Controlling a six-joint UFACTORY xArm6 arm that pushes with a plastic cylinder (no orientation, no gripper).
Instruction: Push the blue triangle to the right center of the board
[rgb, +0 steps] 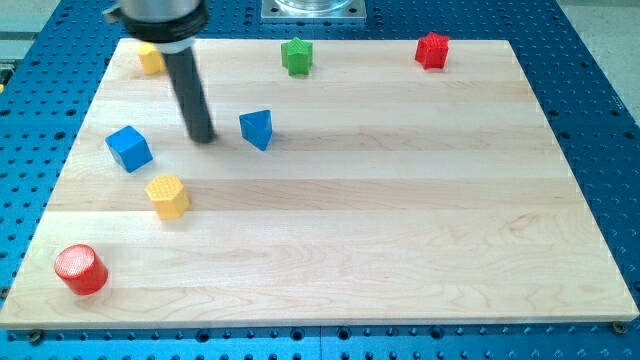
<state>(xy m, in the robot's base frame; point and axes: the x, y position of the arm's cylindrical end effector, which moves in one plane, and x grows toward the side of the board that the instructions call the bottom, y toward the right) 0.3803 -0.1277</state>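
Observation:
The blue triangle lies on the wooden board, left of centre in the upper half. My tip rests on the board just to the triangle's left, a short gap apart. The dark rod rises from it toward the view's top left.
A blue cube lies left of my tip. A yellow block lies below it, a red cylinder at the bottom left. A yellow block, a green block and a red block lie along the top edge.

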